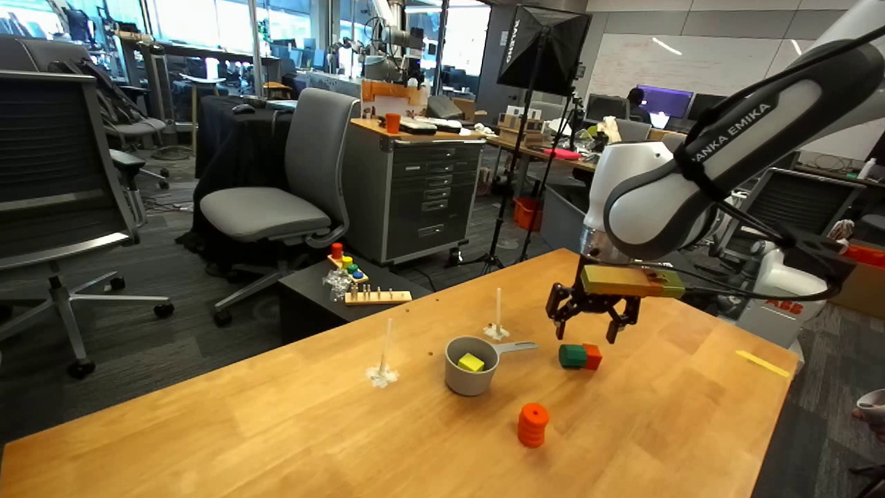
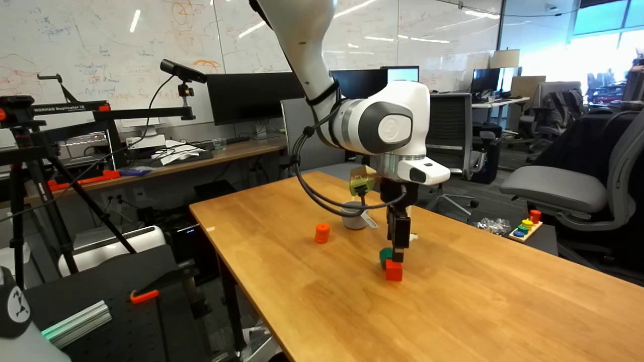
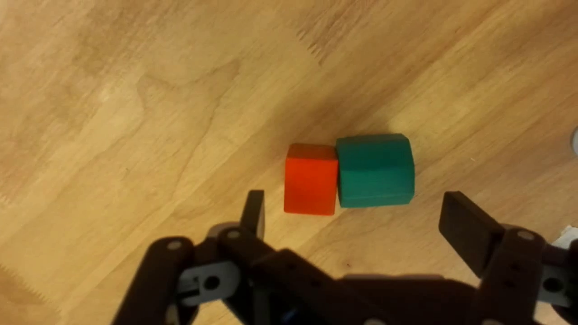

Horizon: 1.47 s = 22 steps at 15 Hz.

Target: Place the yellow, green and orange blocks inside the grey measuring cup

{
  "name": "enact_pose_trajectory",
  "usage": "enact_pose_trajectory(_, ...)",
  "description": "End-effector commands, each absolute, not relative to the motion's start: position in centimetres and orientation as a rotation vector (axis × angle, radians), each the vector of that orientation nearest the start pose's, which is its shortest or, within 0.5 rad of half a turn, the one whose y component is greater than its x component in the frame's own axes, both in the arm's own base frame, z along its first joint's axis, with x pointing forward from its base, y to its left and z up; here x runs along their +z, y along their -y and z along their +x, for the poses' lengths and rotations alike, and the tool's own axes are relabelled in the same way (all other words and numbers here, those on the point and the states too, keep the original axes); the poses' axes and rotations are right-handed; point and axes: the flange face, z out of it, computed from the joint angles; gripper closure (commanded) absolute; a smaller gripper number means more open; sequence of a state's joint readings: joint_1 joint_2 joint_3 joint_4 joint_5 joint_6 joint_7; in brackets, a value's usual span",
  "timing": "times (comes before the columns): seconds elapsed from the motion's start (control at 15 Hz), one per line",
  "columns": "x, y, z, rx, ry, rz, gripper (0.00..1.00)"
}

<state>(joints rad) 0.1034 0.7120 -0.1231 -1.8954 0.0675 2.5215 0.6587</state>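
Note:
A grey measuring cup [image 1: 469, 384] stands upright on the table, its handle pointing toward the arm's side in an exterior view. A yellow block [image 1: 471, 362] lies inside it. The cup also shows in an exterior view [image 2: 354, 221], partly behind cables. A green faceted block [image 1: 571, 355] and an orange-red block [image 1: 592, 356] lie side by side, touching, on the table. In the wrist view the orange-red block [image 3: 310, 186] is left of the green block [image 3: 375, 174]. My gripper [image 1: 586, 337] is open and empty above them; in the wrist view its fingers [image 3: 355, 198] stand wide apart, one on each side of the pair.
A ridged orange cylinder [image 1: 532, 425] stands on the table near the cup. Two thin upright pegs, a nearer one [image 1: 387, 349] and a farther one [image 1: 498, 310], are fixed with tape near the cup. A yellow tape strip [image 1: 762, 364] lies near the table's edge.

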Motion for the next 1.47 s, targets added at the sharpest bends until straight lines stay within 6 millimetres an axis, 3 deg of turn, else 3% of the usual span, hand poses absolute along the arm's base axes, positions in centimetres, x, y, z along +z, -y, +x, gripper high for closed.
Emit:
enact_pose_trajectory(0.0,11.7,0.5,61.4,0.106,-1.115,-2.973,0.0)
enact_pose_trajectory(1.4,9.9,1.3,61.2,0.125,-1.145,-2.97,0.0)
